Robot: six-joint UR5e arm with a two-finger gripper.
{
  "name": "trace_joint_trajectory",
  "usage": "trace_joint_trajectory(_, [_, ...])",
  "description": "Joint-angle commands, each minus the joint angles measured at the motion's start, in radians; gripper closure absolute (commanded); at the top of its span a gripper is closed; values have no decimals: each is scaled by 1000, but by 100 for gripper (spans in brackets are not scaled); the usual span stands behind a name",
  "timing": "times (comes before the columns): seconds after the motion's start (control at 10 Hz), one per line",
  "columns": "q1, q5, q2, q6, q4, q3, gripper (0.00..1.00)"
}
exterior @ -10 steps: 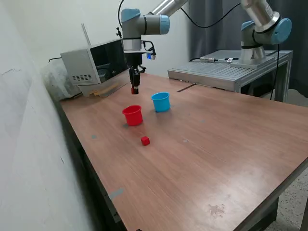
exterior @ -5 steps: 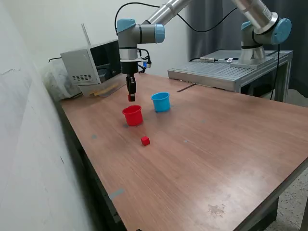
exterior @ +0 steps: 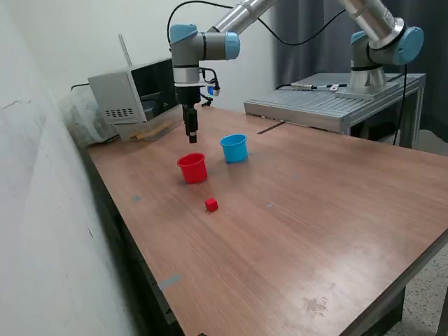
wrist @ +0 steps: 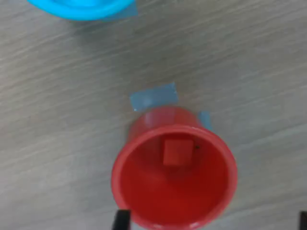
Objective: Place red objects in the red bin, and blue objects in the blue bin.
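The tool [exterior: 192, 139] hangs over the tabletop [exterior: 301, 210], pointing straight down just above the red cup [exterior: 192, 168], and its fingers look spread with nothing between them. In the wrist view the red cup [wrist: 174, 167] sits directly under the tool, upright on bits of blue tape [wrist: 153, 96], with one red cube [wrist: 177, 152] lying on its floor. Beyond the tool toward the exterior view's right, the light-blue cup [exterior: 234, 148] stands upright, apart from the red one. A second red cube [exterior: 211, 204] rests on the tabletop nearer the camera than the tool, clear of both cups.
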State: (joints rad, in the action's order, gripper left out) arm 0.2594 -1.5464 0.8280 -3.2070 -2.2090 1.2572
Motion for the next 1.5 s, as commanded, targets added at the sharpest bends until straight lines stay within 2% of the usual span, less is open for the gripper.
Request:
trace_joint_trajectory(0.0, [-12, 2, 90, 45, 9, 37, 0])
trace_joint_trajectory(0.1, [-37, 3, 144, 96, 11, 57, 0])
trace_joint_trajectory(0.3, [-150, 5, 230, 220, 85, 65, 0])
trace_joint_trajectory(0.5, [-212, 0, 256, 234, 118, 53, 0])
trace_joint_trajectory(0.7, [-230, 5, 249, 242, 118, 25, 0])
trace_joint_trajectory(0.9, [-256, 2, 186, 242, 121, -49, 0])
trace_joint_trajectory(1.2, [-259, -1, -19, 239, 123, -203, 0])
trace_joint_trajectory(1.4, [-258, -8, -122, 237, 117, -243, 0])
